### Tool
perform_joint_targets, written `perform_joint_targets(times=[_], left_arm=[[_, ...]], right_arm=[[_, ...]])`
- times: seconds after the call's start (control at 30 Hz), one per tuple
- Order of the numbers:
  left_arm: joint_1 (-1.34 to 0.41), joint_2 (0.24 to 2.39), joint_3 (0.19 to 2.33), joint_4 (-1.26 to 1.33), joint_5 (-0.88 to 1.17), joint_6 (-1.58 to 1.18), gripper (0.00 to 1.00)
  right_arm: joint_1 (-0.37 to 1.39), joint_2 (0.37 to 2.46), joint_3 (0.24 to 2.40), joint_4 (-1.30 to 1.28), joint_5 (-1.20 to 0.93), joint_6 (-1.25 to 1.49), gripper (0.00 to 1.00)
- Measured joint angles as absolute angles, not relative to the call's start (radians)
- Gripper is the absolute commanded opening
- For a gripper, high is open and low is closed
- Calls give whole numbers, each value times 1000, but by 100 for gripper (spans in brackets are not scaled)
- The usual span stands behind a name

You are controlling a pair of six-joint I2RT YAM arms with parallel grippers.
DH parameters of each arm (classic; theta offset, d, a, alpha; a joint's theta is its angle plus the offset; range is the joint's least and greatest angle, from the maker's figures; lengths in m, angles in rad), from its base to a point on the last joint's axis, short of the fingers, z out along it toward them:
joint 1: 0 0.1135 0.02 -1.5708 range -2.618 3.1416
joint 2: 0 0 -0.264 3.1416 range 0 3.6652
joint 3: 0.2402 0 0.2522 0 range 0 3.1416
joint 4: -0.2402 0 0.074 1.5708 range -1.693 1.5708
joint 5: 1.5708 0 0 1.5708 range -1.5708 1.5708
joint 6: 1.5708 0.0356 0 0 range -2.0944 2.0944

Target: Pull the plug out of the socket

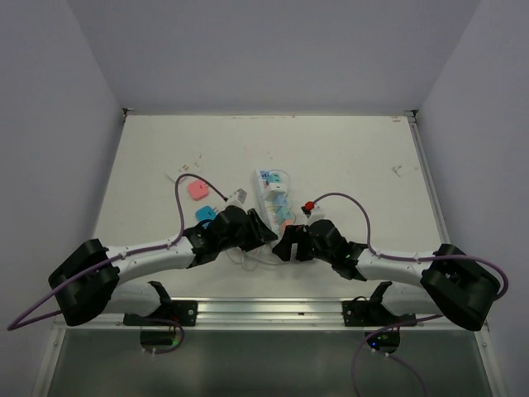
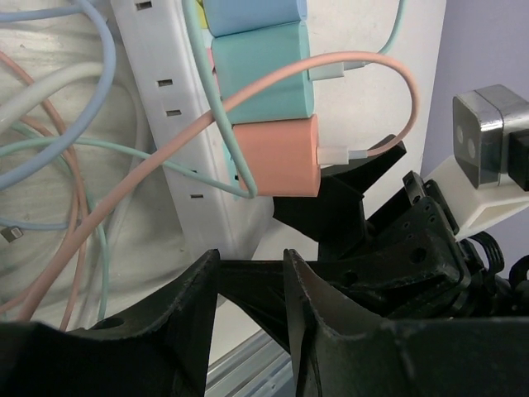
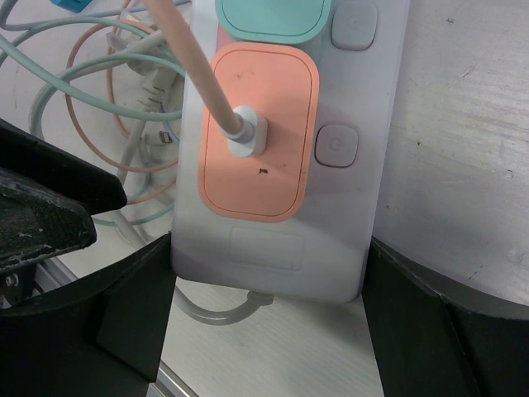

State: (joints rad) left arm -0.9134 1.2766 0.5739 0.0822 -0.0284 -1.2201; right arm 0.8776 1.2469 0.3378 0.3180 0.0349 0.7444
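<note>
**Top view.** The socket lies lengthwise in the middle of the table, with its near end toward the arms. At that end the left gripper and right gripper meet, very close together. A pink cube and a blue cube lie loose to the left, apart from the strip. Bare tabletop runs from the far end to the back wall and out to the right edge. The front rail is close behind the wrists.

**Left wrist view.** The salmon plug is seated in the end outlet. The teal plug touches it on the far side, with the blue plug beyond. The salmon cable arcs off the plug's side. The left fingers stand narrowly apart off the strip's end, not on the plug. They pinch nothing. A cable tangle crowds the strip's other side.

**Right wrist view.** The right fingers sit against both long sides of the strip's end, clamped across its width. A white connector is plugged into the salmon face. The grey button has a faint mark, too soft to read.
</note>
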Motion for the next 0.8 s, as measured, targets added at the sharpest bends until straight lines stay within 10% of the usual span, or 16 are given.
perform_joint_targets(times=[0.8], left_arm=[[-913,1390,588,223,-114,-1312,48]], right_arm=[[876,1242,336,316,35,744,0]])
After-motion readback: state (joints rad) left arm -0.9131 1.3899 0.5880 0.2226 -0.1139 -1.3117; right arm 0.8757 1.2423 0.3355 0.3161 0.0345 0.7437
